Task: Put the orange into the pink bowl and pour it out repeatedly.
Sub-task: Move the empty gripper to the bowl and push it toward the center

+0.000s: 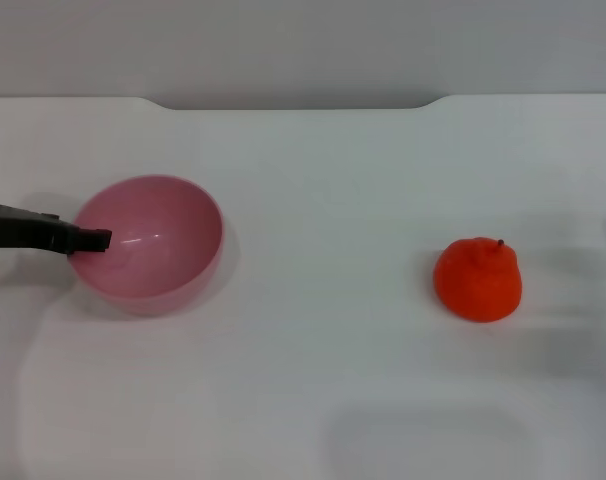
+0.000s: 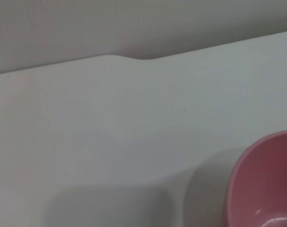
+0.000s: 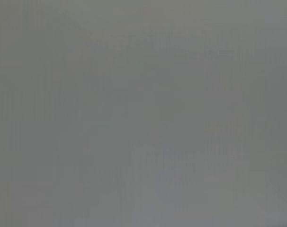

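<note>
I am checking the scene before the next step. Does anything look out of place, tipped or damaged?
Nothing stands out. The pink bowl sits upright and empty, with the left gripper at its rim. The orange rests intact on the table, apart from the bowl.

A plain white table (image 1: pixel 313 180) filled most of the head view. Its far edge ran straight across, except for a shallow notch (image 1: pixel 298 103) cut into the middle with rounded corners. Behind that edge stood a bare grey wall (image 1: pixel 303 45). The left wrist view showed the same white surface, the notch (image 2: pixel 139 57) and the grey wall (image 2: pixel 134 23) beyond it. The right wrist view showed only flat grey.
</note>
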Controlling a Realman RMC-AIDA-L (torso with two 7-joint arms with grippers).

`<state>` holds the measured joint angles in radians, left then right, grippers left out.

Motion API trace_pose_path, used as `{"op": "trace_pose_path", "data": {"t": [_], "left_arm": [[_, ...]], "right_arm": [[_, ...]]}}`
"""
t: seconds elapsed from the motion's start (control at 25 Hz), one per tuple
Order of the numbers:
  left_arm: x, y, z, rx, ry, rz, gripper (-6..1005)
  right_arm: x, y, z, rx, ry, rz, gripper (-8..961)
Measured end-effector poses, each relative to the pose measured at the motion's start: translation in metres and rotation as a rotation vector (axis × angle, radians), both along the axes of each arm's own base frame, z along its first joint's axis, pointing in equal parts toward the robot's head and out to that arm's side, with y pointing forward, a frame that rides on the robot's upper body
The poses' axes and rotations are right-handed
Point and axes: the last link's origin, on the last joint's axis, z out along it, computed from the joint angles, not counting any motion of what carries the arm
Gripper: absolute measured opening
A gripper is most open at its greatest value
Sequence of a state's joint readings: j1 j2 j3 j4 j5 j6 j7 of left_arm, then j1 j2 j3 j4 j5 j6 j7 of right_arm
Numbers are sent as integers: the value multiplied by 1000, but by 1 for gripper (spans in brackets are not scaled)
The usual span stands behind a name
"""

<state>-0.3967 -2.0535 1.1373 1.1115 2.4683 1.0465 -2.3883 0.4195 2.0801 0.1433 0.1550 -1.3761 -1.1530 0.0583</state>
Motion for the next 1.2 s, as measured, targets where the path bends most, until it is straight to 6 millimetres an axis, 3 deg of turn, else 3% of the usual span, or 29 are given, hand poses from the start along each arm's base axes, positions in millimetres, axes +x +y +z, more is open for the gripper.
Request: {"op": "trace_pose_path", "data": {"t": [0.68, 1.2], "left_arm": [[4, -4, -8, -53, 13, -23, 719], [6, -2, -3, -7, 11, -35, 299]], "right_arm": [[2, -3, -2, -6, 5, -12, 603], [5, -7, -2, -2, 8, -19, 603]]}}
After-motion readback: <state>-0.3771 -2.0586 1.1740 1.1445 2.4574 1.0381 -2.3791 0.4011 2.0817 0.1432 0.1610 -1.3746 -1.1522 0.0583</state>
